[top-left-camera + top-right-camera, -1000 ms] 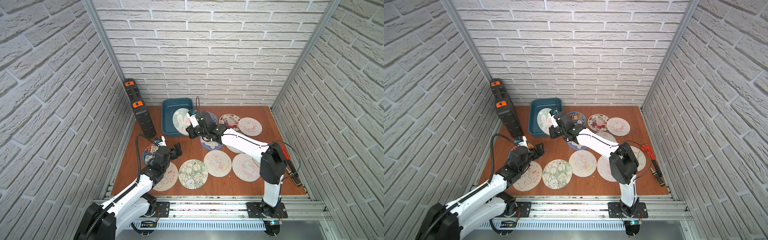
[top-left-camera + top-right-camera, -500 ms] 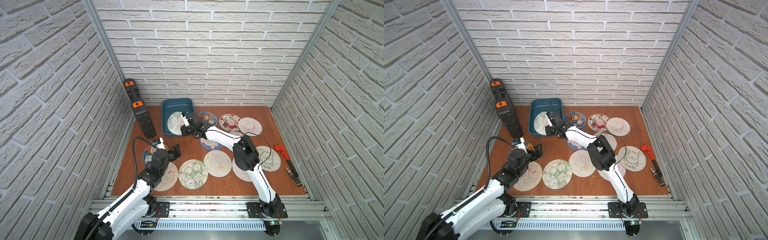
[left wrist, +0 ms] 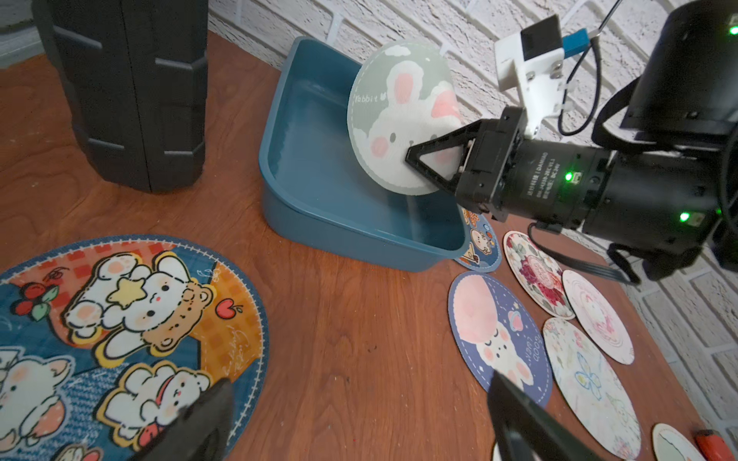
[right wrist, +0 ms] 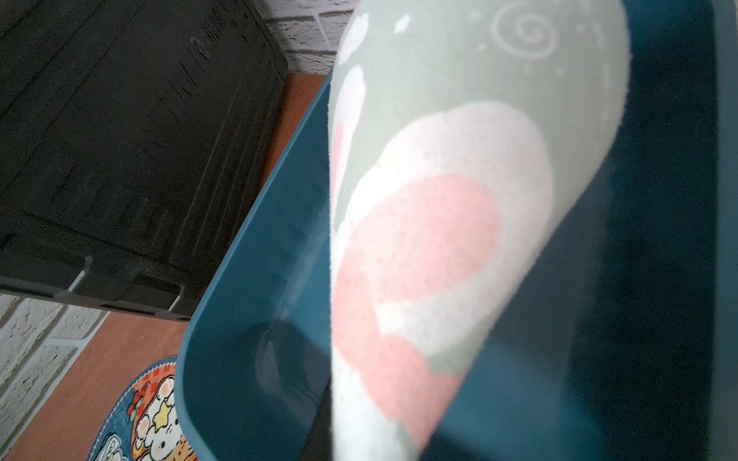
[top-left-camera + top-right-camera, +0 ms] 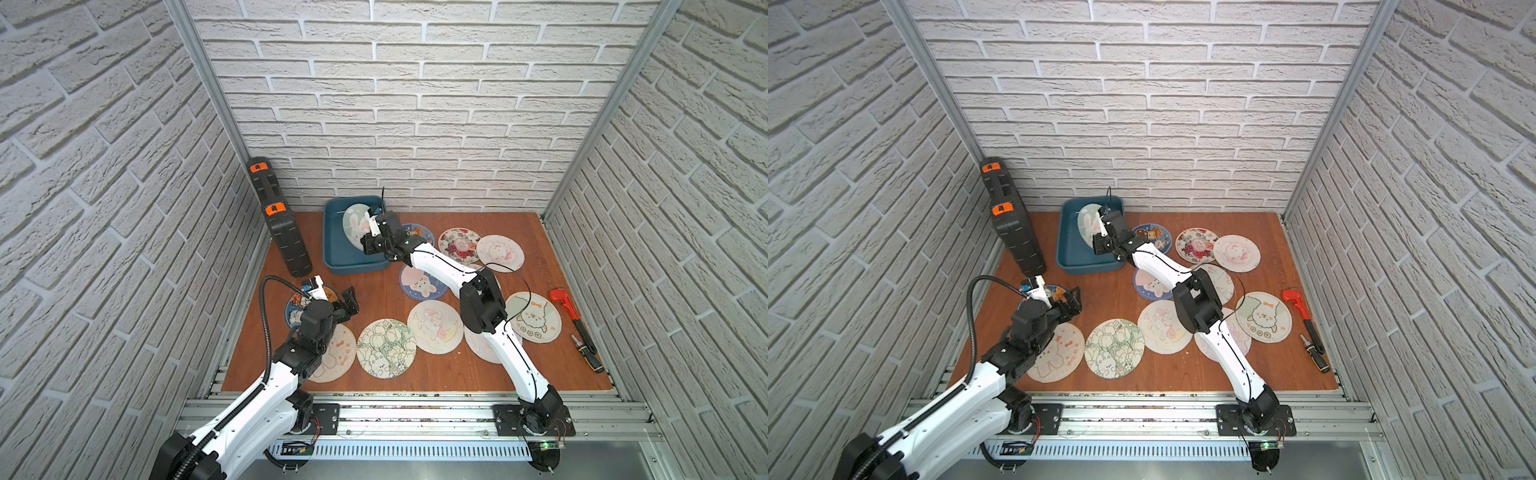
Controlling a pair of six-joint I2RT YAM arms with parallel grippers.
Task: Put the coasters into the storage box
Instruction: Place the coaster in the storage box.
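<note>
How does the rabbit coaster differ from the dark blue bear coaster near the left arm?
The rabbit coaster is pale green, the bear coaster dark blue. The rabbit coaster hangs tilted over the storage box, held by the right gripper; the bear coaster lies flat on the table. Both are round.

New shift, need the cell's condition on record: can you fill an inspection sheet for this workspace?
Surface: brown wooden tabletop.
Job's things: teal-blue plastic storage box; grey-green bunny coaster tilted over it; other round printed coasters flat on the tabletop.
Clutter: upright black case with orange latches; red pipe wrench; black screwdriver.
Grippers: right gripper shut on that coaster; left gripper open, empty.
Cables: black corrugated hose loops off left arm; thin black cable off right arm.
Surroundings: white brick-pattern walls; aluminium front rail.
</note>
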